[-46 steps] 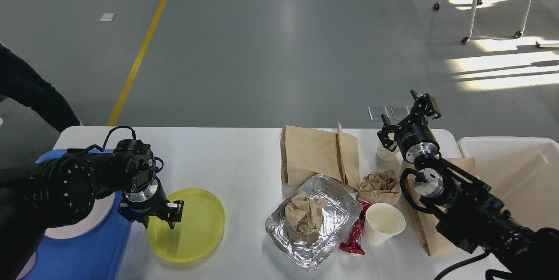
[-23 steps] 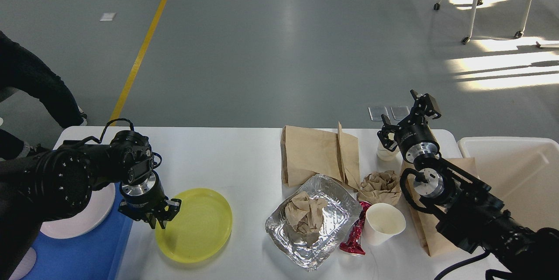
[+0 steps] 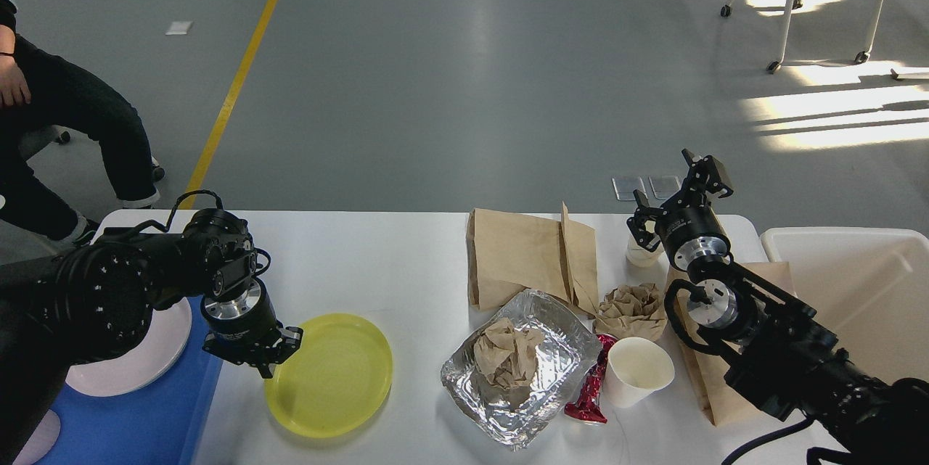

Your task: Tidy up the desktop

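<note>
The white desktop [image 3: 377, 262] spans the view. A yellow plate [image 3: 334, 378] lies flat on it at the front left. My left gripper [image 3: 263, 360] points down at the plate's left rim, fingers spread, nothing held. My right gripper [image 3: 675, 193] hovers open over the far right edge, above a small white cup [image 3: 642, 254]. Litter lies in the middle: flat brown paper bags [image 3: 522, 254], a foil tray [image 3: 551, 392] holding crumpled brown paper [image 3: 508, 352], another paper ball [image 3: 631, 309], a red wrapper [image 3: 589, 392] and a white paper cup [image 3: 639, 371].
A blue tray [image 3: 138, 421] with a white plate [image 3: 138, 367] sits at the front left, partly under my left arm. A cream bin [image 3: 856, 291] stands at the right. Another brown bag [image 3: 707, 392] lies under my right arm. A person [image 3: 72, 124] sits beyond the left corner.
The yellow plate has slid a little to the right and my left gripper has turned at its rim. The person at the left has come further into view. My right arm is still.
</note>
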